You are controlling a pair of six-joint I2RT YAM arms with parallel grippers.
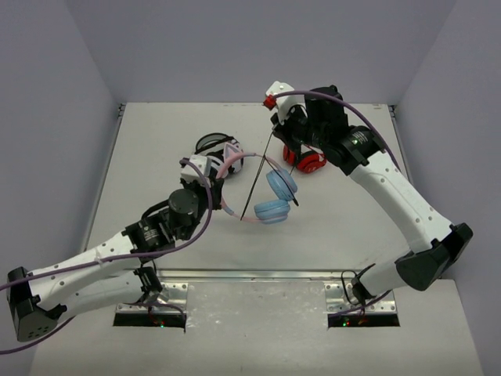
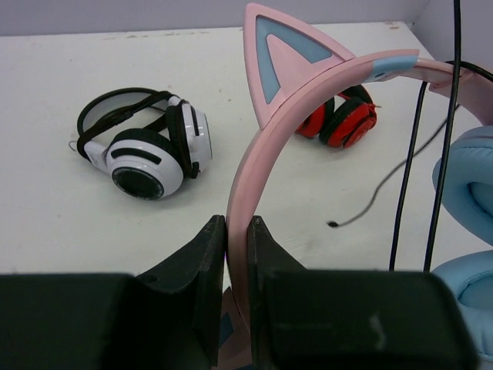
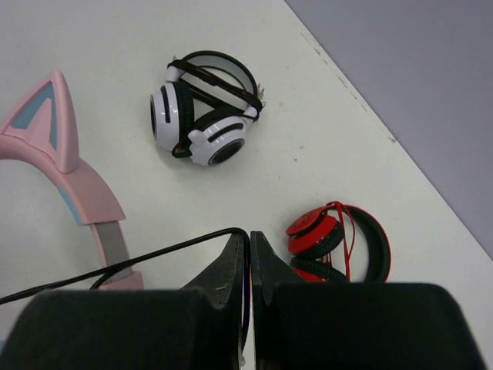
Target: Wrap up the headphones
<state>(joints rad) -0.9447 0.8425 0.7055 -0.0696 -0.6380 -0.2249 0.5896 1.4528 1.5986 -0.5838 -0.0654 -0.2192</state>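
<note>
The headphones [image 1: 270,196] are anchored, headband [image 2: 254,169] clenched in the left end effector [image 2: 237,231]; the cable [image 3: 154,254] is pinched taut toward twelve o'clock by the right end effector [image 3: 248,243], probably for winding.

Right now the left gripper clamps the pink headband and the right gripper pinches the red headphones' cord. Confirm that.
No: the right gripper pinches the cat-ear headphones' black cable, not that of the red headphones; the right wrist view shows it. The left gripper does clamp the pink headband.
</note>
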